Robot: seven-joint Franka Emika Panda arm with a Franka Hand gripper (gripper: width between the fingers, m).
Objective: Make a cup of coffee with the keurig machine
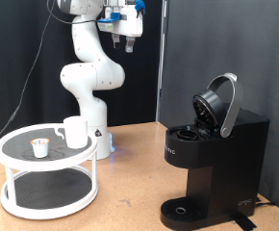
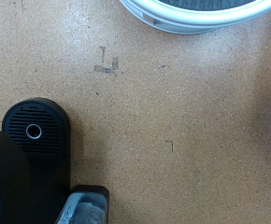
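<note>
Claw [image 1: 129, 38] high above table [image 1: 130, 164] — holding nothing.

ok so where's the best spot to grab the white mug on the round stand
Probably from above. The mug stands upright on the stand's top tier, open mouth up; its handle sticks out toward the small pod. Pinch the rim wall on the side away from the handle. The claw is high overhead.
</note>
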